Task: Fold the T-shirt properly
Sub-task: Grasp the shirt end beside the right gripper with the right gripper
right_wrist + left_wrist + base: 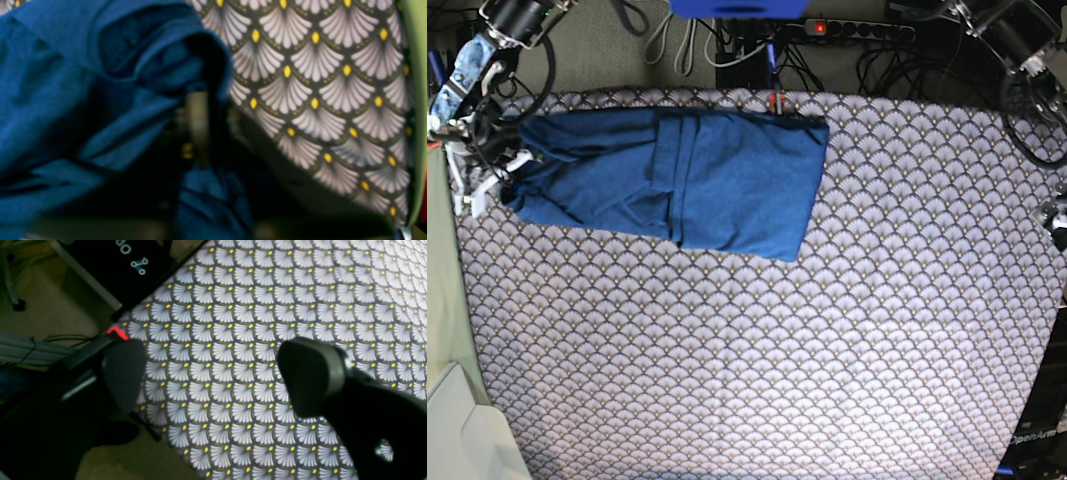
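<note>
Shirt [677, 180] is lying along the far edge of the cloth [827, 350], sides already folded inward into a long band; crosswise folds remaining. Right gripper [487, 165] is pinching the band's end; left gripper [213, 376] is hanging wide, empty.

Tablecloth [827, 350] is left bare across centre, right and bottom of the base view. Upper left is occupied by the T-shirt [697, 175]; cables [727, 45] are crowded along the top edge.
</note>
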Tool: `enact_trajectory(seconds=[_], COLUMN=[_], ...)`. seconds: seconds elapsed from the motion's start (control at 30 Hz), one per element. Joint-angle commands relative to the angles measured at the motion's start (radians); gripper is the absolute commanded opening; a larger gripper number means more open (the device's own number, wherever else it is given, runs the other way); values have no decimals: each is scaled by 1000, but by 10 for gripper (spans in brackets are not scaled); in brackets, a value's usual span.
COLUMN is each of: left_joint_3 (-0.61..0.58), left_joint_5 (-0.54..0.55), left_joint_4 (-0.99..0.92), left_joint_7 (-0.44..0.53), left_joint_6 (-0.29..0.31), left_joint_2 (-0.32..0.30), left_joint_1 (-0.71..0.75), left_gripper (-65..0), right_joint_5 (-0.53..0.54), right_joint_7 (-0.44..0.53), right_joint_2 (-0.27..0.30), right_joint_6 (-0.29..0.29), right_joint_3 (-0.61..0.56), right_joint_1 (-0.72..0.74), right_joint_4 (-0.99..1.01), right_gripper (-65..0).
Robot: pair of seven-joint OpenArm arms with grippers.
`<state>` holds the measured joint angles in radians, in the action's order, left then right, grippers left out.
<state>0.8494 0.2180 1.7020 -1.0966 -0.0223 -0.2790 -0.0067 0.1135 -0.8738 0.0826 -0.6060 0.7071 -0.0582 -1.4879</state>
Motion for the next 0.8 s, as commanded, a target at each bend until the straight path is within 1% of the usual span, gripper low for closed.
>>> enact_trajectory(seconds=[0.0, 0.1, 0.23, 0.43, 0.53, 0.6, 0.67, 0.77], left_joint_3=[6, 8, 9, 9, 9, 9, 9, 9], left_joint_5=[2, 2, 4, 4, 4, 4, 4, 2], left_joint_4=[22, 22, 22, 22, 22, 22, 22, 22], left_joint_7=[14, 14, 14, 14, 14, 14, 14, 14], left_joint_6=[0, 0, 0, 0, -1, -1, -1, -1], left_joint_2=[-18, -18, -18, -19, -21, -22, -24, -26], left_joint_1=[-13, -13, -14, -14, -14, -14, -13, -9], left_gripper=[0, 0, 0, 0, 0, 0, 0, 0], right_joint_5=[12, 13, 13, 13, 13, 13, 13, 13], right_joint_7=[-41, -41, -41, -46, -117, -176, -232, -264], right_joint_2=[-4, -5, -51, -137, -160, -163, -185, -225], right_joint_6=[-13, -13, -13, -13, -13, -13, -13, -13], right_joint_3=[-4, -4, -4, -8, -48, -83, -116, -169], right_joint_1=[5, 2, -6, -18, -19, -22, -25, -33], right_joint_4=[-1, -38, -170, -348, -411, -445, -468, -500], right_gripper=[-650, -650, -650, -650, -650, -650, -650, -650])
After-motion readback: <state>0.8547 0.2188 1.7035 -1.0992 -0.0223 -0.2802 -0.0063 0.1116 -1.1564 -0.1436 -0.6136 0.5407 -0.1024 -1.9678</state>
